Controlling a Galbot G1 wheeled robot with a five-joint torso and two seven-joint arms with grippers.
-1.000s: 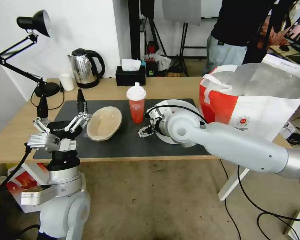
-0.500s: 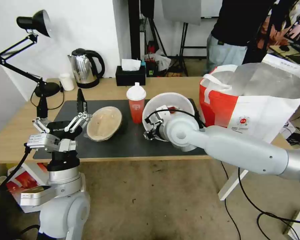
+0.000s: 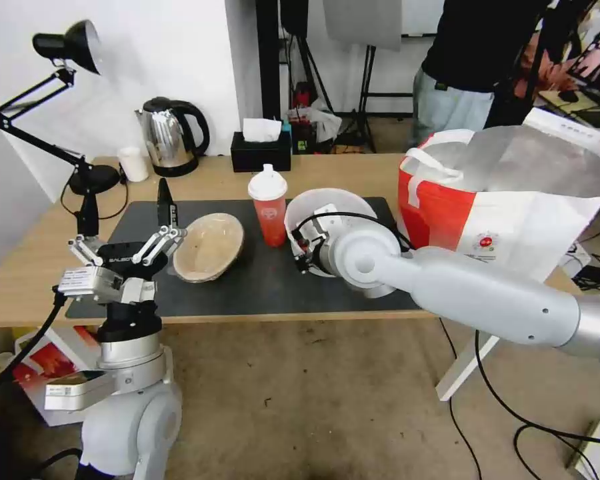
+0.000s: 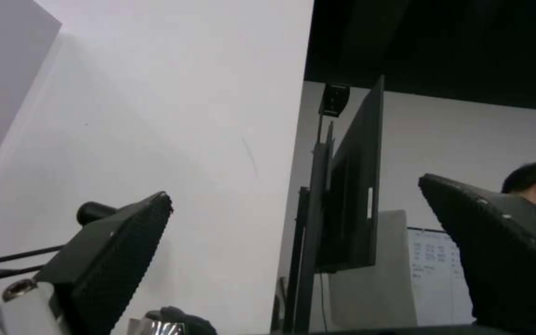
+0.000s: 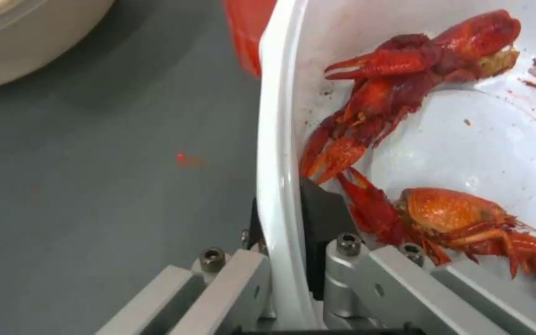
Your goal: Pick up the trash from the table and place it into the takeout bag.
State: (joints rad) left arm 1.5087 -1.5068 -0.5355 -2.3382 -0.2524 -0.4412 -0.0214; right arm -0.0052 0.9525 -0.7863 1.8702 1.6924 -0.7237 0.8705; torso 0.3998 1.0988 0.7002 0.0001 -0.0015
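The left arm's black wrist housing (image 3: 121, 257) bears white lettering (seemingly "GALBOT"); nothing else reads.

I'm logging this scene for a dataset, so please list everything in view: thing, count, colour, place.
Plastic bowl: 1, white, holding red crayfish, tilted, rim clamped by right gripper.
Cup: 1, red, white lid, on mat beside that bowl.
Pulp bowl: 1, tan, mat's left part.
Takeout bag: 1, white-red, foil-lined, table's right end.
Table: 1, light wood, with black mat.
Kettle, mug, tissue box, lamp: 1 each, back of table.
Left gripper: open, near table's left front edge.
Right gripper: on bowl rim.
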